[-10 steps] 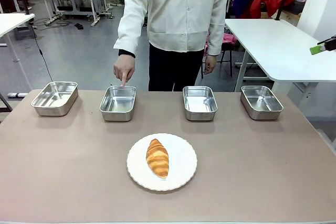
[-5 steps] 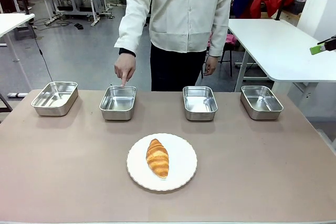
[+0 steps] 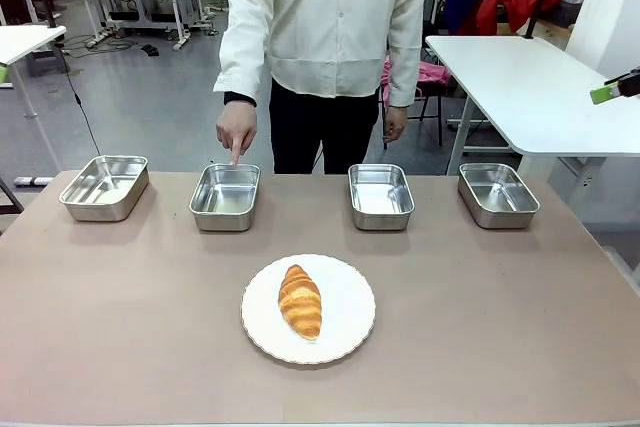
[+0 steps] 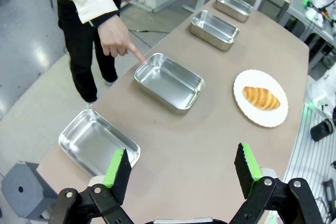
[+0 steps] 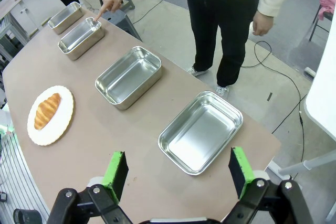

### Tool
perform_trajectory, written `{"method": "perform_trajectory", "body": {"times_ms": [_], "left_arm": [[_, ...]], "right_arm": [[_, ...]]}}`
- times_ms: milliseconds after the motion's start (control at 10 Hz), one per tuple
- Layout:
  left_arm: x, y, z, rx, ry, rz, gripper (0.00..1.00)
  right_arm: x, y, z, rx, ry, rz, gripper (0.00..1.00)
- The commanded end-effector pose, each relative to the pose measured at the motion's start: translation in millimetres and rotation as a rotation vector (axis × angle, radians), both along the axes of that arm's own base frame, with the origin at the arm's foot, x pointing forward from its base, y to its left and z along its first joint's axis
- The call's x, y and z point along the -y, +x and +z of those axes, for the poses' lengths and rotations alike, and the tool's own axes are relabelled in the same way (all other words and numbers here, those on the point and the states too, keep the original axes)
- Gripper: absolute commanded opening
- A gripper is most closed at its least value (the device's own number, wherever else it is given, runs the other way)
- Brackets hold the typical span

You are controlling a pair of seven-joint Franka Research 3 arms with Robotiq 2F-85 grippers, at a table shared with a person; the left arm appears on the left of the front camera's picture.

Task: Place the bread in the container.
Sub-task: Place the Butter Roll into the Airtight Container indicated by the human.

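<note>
Bread [image 3: 300, 300] is lying on the plate [image 3: 346, 315] at mid-worktop [image 3: 120, 327], untouched. The container [image 3: 224, 225], second tray from the robot's left, is being pointed at by the person's hand [image 3: 236, 130]. The pick is judged not yet begun. The bread is best gripped lightly across its thick middle, lifted clear of the plate rim, and lowered inside the indicated tray, not a neighbour. Left jaws are being held wide open and empty above the worktop's left end. Right jaws are likewise being held open, touching nothing.
</note>
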State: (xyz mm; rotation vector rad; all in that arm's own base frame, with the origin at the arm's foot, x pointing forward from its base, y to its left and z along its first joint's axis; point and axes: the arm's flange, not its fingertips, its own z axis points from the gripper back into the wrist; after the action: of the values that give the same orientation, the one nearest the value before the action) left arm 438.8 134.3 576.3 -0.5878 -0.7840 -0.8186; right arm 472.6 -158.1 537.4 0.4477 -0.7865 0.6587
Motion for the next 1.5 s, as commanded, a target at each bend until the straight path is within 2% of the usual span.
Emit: {"method": "perform_trajectory", "body": {"times_ms": [0, 200, 300, 500, 600, 700, 800, 900, 1100, 1200, 1300, 1400], "left_arm": [[40.4, -13.8, 8.1, -0.1, 0.031, 0.116, 1.0], [103.8, -30.1, 11.8, -0.211, 0.111, 0.18, 1.0], [142.5, -37.7, 11.0, -0.19, 0.156, 0.227, 1.0], [222.8, -54.9, 2.7, -0.303, 0.241, 0.17, 1.0], [254.4, -58.6, -3.9, -0.374, 0.294, 0.239, 1.0], [290.8, -58.8, -20.0, -0.368, 0.314, 0.34, 1.0], [322.6, -58.3, -40.1, -0.434, 0.36, 0.339, 1.0], [351.4, -55.9, -59.7, -0.461, 0.378, 0.397, 1.0], [391.8, -44.2, -94.8, -0.437, 0.339, 0.59, 1.0], [403.5, -44.6, -110.4, -0.373, 0.332, 0.616, 1.0], [400.1, -46.0, -111.6, -0.307, 0.352, 0.502, 1.0], [396.8, -50.2, -102.8, -0.43, 0.328, 0.533, 1.0]], "right_arm": [[-1.8, -2.2, 0.4, 0.009, 0.009, 0.005, 1.0], [-1.8, -2.2, 0.4, 0.009, 0.009, 0.005, 1.0], [-1.8, -2.2, 0.4, 0.009, 0.009, 0.005, 1.0], [-1.8, -2.2, 0.4, 0.009, 0.009, 0.005, 1.0], [-1.8, -2.2, 0.4, 0.009, 0.009, 0.005, 1.0], [-1.8, -2.2, 0.4, 0.009, 0.009, 0.005, 1.0], [-1.8, -2.2, 0.4, 0.009, 0.009, 0.005, 1.0], [-1.8, -2.2, 0.4, 0.009, 0.009, 0.005, 1.0], [-1.8, -2.2, 0.4, 0.009, 0.009, 0.005, 1.0], [-1.8, -2.2, 0.4, 0.009, 0.009, 0.005, 1.0], [-1.8, -2.2, 0.4, 0.009, 0.009, 0.005, 1.0], [-1.8, -2.2, 0.4, 0.009, 0.009, 0.005, 1.0]]}}
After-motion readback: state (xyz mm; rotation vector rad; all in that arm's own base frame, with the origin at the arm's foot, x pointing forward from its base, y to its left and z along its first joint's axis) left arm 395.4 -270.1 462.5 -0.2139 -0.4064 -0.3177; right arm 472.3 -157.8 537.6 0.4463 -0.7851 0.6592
